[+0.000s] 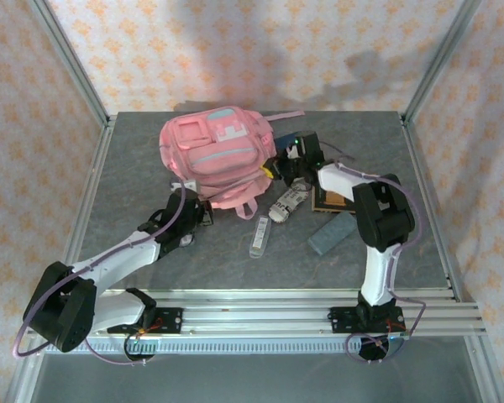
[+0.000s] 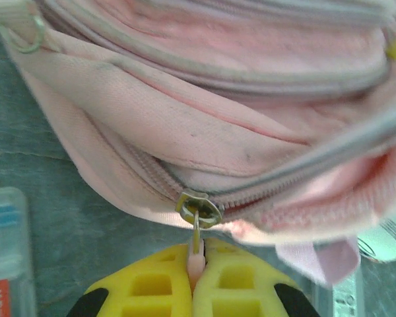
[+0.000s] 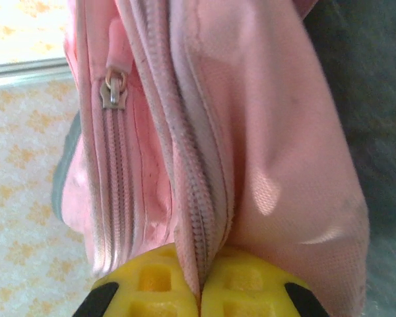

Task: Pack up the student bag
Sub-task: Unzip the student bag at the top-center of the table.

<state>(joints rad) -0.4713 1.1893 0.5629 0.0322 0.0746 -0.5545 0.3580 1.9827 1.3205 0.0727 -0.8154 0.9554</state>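
The student bag (image 1: 218, 155) lies toward the back of the grey surface (image 1: 134, 252), front patch facing up. The left jaws are pressed tight on the zip pull (image 2: 197, 231) at the bag's near edge. The right jaws pinch a pink fold along a zip seam, seemingly on the bag's right side.
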